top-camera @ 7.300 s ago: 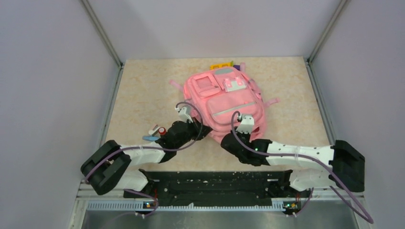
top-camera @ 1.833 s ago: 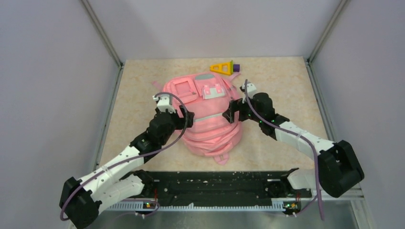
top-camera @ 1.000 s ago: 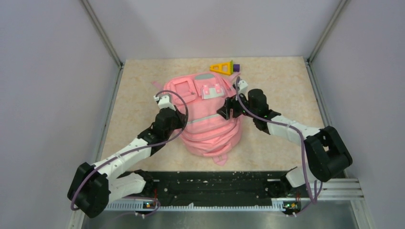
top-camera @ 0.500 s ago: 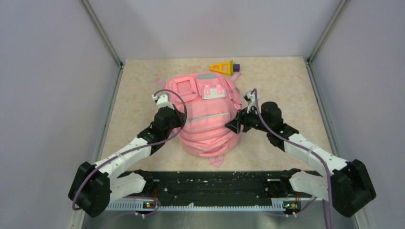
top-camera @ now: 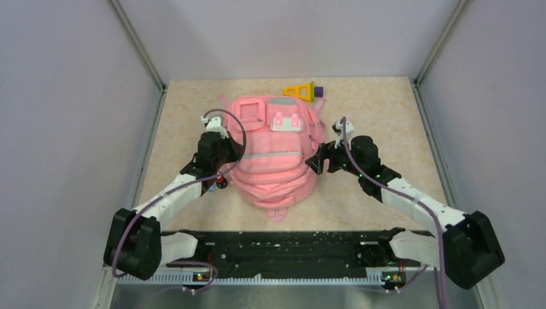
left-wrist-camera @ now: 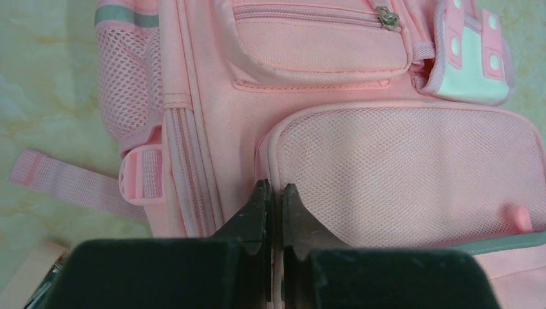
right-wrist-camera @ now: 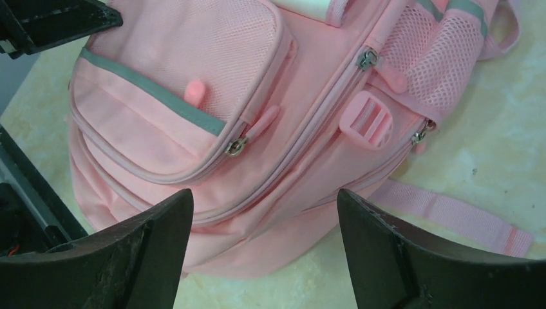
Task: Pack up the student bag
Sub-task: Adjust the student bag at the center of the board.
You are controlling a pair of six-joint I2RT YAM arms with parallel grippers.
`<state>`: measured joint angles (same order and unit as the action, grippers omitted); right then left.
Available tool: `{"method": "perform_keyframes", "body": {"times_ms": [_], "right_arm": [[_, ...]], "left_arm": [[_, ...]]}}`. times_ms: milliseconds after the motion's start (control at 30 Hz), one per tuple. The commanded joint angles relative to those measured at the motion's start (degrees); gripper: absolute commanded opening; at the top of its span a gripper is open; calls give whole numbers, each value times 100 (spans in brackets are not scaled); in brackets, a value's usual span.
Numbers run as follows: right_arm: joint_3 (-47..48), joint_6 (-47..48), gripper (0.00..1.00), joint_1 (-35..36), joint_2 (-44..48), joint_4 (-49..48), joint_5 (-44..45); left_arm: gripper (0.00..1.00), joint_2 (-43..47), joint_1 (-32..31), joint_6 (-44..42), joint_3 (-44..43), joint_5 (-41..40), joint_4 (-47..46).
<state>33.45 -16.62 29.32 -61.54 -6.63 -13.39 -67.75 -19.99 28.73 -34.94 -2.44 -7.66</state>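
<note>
The pink student bag (top-camera: 270,161) lies front up in the middle of the table, its white patch (top-camera: 285,121) toward the far end. My left gripper (top-camera: 232,154) is at the bag's left side. In the left wrist view it (left-wrist-camera: 273,190) is shut, with a thin fold of the bag (left-wrist-camera: 399,154) at the mesh pocket's edge pinched between the fingertips. My right gripper (top-camera: 317,161) is at the bag's right side. In the right wrist view it (right-wrist-camera: 264,199) stands wide open above the bag (right-wrist-camera: 193,64) and holds nothing.
A yellow and purple toy (top-camera: 301,91) lies behind the bag at the far edge. Small items (top-camera: 217,185), one of them red, lie under my left arm. A loose pink strap (right-wrist-camera: 451,212) trails on the table. A black rail (top-camera: 283,241) runs along the near edge.
The bag has slid left and a little farther away along with my left gripper. My right gripper has opened wider and has come off the bag's right side.
</note>
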Motion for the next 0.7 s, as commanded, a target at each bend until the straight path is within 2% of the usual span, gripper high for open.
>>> {"method": "perform_keyframes", "body": {"times_ms": [0, 233, 433, 533, 667], "right_arm": [[588, -22, 80, -49, -590, -980, -207], [881, 381, 78, -49, -1519, -1770, -1350], [1105, 575, 76, -49, -2085, -1882, -1633], [1098, 669, 75, -45, -2200, -2151, -1858], [1236, 1039, 77, -49, -2351, -2052, -1854]], "left_arm": [[0, -452, 294, -708, -480, 195, -99], [0, -1151, 441, -1303, -978, 770, -309], [0, -1722, 469, -1574, -1551, 1166, 12], [0, -1845, 470, -1615, -1589, 1257, 6], [0, -1925, 470, -1657, -1571, 1405, -12]]}}
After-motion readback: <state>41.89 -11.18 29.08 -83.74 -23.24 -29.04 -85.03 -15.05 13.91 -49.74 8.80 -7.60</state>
